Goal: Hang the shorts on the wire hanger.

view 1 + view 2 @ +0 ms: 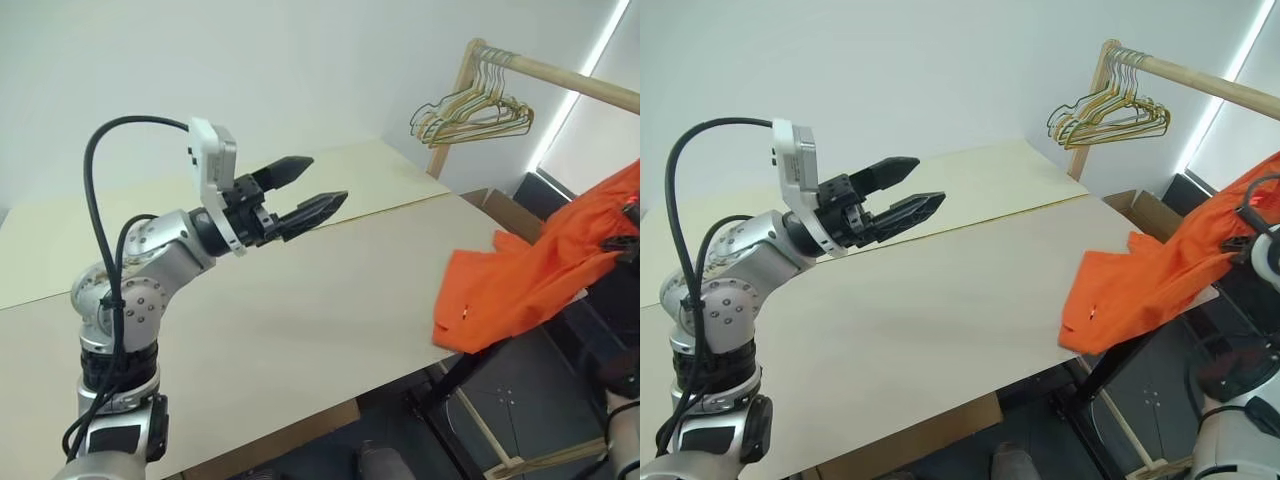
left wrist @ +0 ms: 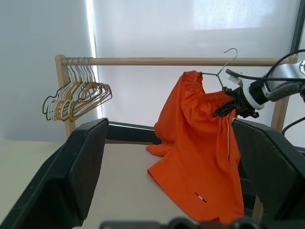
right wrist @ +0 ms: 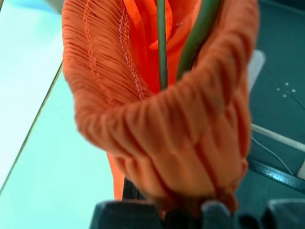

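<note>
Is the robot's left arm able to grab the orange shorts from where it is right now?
Not without moving closer. The left gripper is open and points across the bare table toward the shorts, with nothing between them. But the right gripper already holds them up by the waistband, on the wire hanger.

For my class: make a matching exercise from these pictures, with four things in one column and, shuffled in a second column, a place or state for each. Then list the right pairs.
Things:
1. shorts
2. left gripper
3. right gripper
4. bunched hangers

Places or states:
A. open, holding nothing, above the table
B. hanging at the end of the wooden rail
C. orange, lifted by the waistband, lower part draped over the table edge
D. shut on the gathered waistband

Pairs: 1-C, 2-A, 3-D, 4-B
</note>
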Motion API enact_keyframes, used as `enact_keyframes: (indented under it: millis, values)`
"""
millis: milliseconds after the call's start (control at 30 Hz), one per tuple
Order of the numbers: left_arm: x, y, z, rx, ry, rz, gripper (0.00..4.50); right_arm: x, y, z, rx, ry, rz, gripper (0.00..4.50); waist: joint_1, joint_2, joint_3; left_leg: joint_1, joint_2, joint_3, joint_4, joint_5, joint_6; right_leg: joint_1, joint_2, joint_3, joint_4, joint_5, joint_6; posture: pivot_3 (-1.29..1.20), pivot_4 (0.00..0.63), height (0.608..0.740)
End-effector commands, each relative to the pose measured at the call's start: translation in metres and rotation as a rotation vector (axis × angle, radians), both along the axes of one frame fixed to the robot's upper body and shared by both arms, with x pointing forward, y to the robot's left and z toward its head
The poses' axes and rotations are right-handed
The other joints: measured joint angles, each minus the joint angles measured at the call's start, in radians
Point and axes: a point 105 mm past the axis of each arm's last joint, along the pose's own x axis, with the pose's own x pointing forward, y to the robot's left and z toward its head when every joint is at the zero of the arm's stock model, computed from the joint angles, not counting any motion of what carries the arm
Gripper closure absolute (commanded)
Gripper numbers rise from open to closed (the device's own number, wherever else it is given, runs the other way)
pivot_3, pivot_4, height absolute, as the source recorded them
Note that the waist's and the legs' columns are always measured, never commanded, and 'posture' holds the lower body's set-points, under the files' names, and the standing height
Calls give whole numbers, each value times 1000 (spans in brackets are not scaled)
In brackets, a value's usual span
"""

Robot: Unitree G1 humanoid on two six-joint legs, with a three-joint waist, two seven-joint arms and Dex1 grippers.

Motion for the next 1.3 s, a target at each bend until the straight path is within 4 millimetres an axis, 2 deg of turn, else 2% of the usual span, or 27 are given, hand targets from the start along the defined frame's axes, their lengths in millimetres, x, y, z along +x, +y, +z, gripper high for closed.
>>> enact_keyframes:
  millis: [33,167,367,633,867,1033,1300]
  values:
    - [-8,0,9,-4,-60,-3,24,-6,-18,17,10,-51,-62,4500,1,0,0,0,0,0,0,0,0,0,0,0,0,0,0,-167,0,740]
    - [-9,-1,9,-1,-59,-6,24,-10,-36,16,74,-75,-119,4500,2,0,0,0,0,0,0,0,0,0,0,0,-1,0,0,-163,0,740]
    - [-11,0,10,0,-56,-16,24,-14,-56,0,59,-38,-207,4500,0,2,0,0,0,0,-3,0,0,1,0,0,-5,0,1,-154,0,740]
    - [-22,1,9,-6,-40,-107,24,-16,-66,-21,46,14,-246,4500,1,4,0,0,1,1,-6,0,0,1,1,0,-11,1,2,-141,0,740]
    - [-33,2,4,40,-33,-198,24,-18,-72,-25,37,28,-276,4500,2,4,0,0,0,1,-6,0,0,3,1,-1,-12,1,2,-134,0,740]
    - [-33,2,2,43,-32,-203,0,-19,-74,-25,24,48,-292,2951,1,5,0,0,0,1,-6,0,0,3,1,-1,-12,1,3,-136,0,740]
    - [-33,3,2,42,-32,-200,0,-20,-80,-13,-33,22,-324,39,2,7,0,0,0,1,-6,0,0,3,1,-1,-12,1,3,-136,0,740]
